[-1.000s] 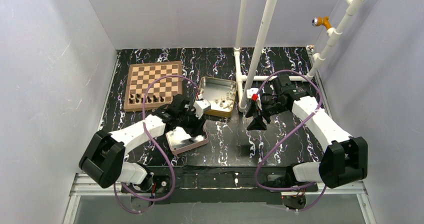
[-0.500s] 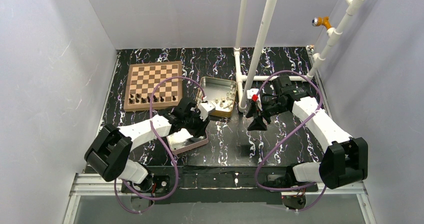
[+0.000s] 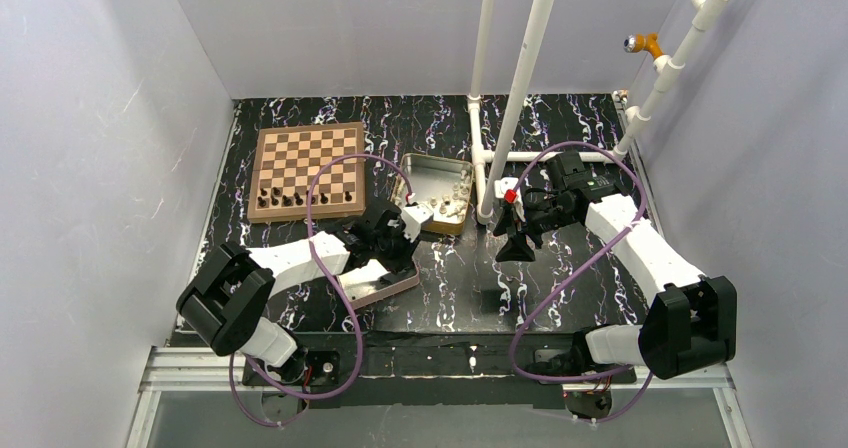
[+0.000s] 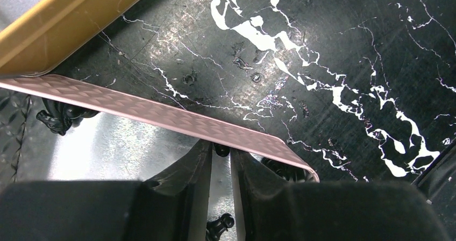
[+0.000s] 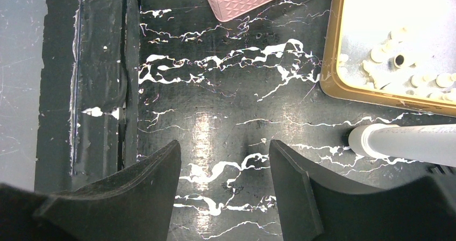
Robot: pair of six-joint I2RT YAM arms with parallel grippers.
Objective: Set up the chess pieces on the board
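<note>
Black and slim, the tiny chess pieces (image 3: 300, 198) stand in two rows along the near edge of the checked wooden board (image 3: 307, 153), well off to the far left of the left end effector (image 4: 221, 150). More lie in the pink tin (image 4: 161, 117) right beneath it. One sits between its nearly closed fingers, though I cannot tell if it is clamped. The right end effector (image 5: 223, 165) hangs open over the black marbled tabletop (image 5: 226, 79), near a gold tin (image 5: 387, 101). Pale grey walls (image 3: 100, 118) and white pipes (image 3: 520, 78) enclose everything.

Black chess pieces (image 3: 305, 198) along board (image 3: 300, 148) edge
</note>
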